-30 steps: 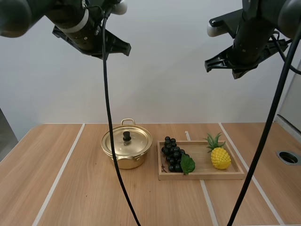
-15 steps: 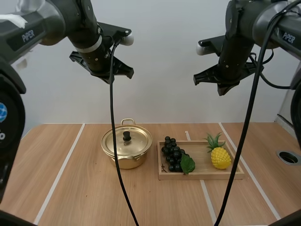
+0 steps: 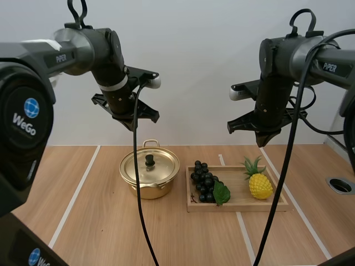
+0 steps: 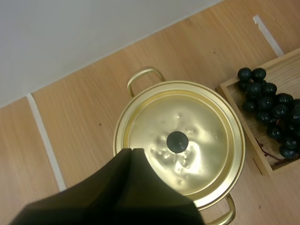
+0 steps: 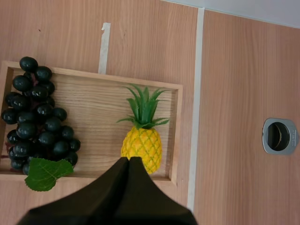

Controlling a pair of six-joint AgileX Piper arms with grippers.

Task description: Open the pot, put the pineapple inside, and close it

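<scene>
A golden pot (image 3: 150,176) with its lid on and a black knob (image 3: 150,160) stands mid-table. To its right a yellow pineapple (image 3: 259,184) lies in the right part of a wooden tray (image 3: 238,207). My left gripper (image 4: 132,151) is shut into one dark wedge, held high above the pot's lid (image 4: 187,136), its tip well clear of the knob (image 4: 177,141). My right gripper (image 5: 129,159) is also shut on nothing, high over the pineapple (image 5: 141,145), with its tip over the fruit's lower end. Both arms hang well above the table in the high view.
A bunch of dark grapes (image 3: 205,182) with a green leaf fills the tray's left part, close to the pot. A round metal hole (image 3: 340,185) sits in the table at far right. White tape lines run across the wooden top.
Both arms have come down and away from the camera, from the top of the high view to above the pot and the tray. Pot, grapes and pineapple have not moved.
</scene>
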